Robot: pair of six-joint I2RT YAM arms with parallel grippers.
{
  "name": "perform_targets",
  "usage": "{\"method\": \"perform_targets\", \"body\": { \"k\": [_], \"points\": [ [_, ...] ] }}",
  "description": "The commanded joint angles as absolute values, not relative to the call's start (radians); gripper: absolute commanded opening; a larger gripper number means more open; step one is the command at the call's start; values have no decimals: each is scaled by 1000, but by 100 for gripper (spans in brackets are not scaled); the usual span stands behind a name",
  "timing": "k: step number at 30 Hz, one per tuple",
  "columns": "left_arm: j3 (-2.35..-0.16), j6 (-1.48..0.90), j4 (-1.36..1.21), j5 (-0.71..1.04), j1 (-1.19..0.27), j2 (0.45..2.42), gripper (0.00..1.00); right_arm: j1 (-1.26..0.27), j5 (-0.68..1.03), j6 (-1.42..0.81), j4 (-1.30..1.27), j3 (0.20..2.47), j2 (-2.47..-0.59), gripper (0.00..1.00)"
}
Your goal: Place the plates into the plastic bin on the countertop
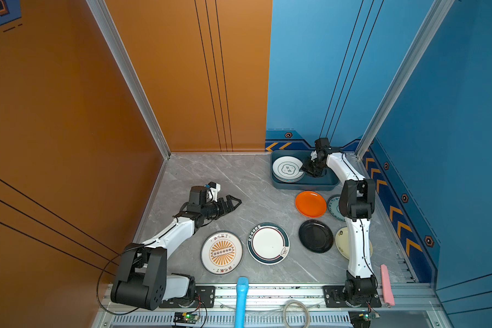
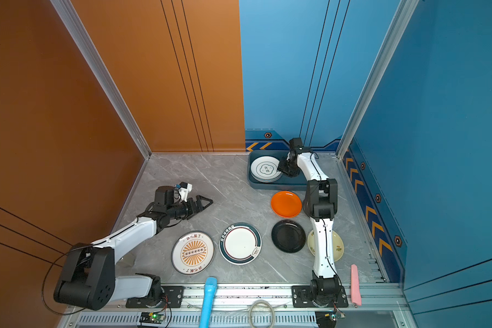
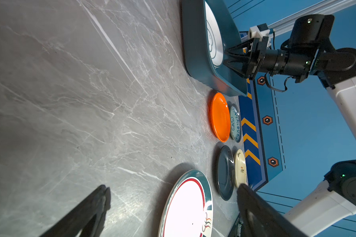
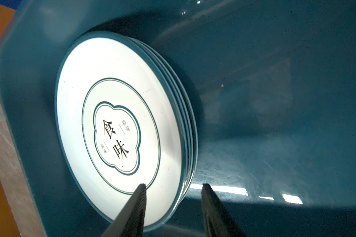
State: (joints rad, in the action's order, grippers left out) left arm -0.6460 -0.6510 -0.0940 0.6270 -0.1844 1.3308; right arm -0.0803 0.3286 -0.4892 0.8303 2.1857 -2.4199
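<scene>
Right gripper [image 1: 303,169] released, jaws parted astride stack [image 1: 286,167] rim in bin [image 1: 304,187], upper right; orange plate [image 1: 310,204] just below bin, nearest. Left gripper [image 1: 236,205] spread, empty, centre-left.

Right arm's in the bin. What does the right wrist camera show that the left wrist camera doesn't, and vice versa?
Right wrist only: the stack edge-on, several rims under the cloud-motif plate, and bare floor of the plastic bin beside it. Left wrist only: the orange plate, patterned plate, black plate, cream plate and teal-rimmed plate lying on the countertop, plus the open left gripper. Both: the plastic bin, the cloud-motif plate on top, and the right gripper, open, at the stack's edge.
</scene>
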Motion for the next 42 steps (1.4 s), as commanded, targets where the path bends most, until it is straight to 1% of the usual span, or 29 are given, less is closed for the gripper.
{"method": "perform_targets", "body": {
  "k": [1, 6, 11, 14, 21, 25, 27, 28, 31, 42],
  "points": [
    [-695, -662, -83, 588, -251, 1322, 98, -76, 276, -459, 866, 2202, -2392, 48],
    [-760, -684, -86, 504, -409, 1364, 98, -58, 227, -446, 855, 2115, -2260, 52],
    [-837, -725, -147, 439, -565, 1478, 96, -35, 211, -443, 775, 1931, -2104, 55],
    [-884, -748, -186, 418, -629, 1558, 95, -27, 220, -455, 720, 1842, -2028, 55],
    [-1108, -788, -207, 371, -754, 1783, 91, -19, 278, -482, 620, 1644, -1896, 55],
    [-1201, -813, -207, 352, -796, 1898, 88, -9, 306, -479, 589, 1560, -1826, 55],
    [-1234, -821, -206, 340, -809, 1941, 87, -6, 320, -474, 579, 1522, -1798, 54],
    [-1250, -826, -206, 336, -813, 1963, 82, -6, 329, -470, 574, 1507, -1785, 54],
    [-1286, -837, -202, 322, -821, 2010, 78, -2, 337, -460, 558, 1452, -1745, 54],
    [-1396, -833, -122, 259, -833, 2120, 76, 27, 370, -463, 477, 1295, -1660, 54]
  ]
}}
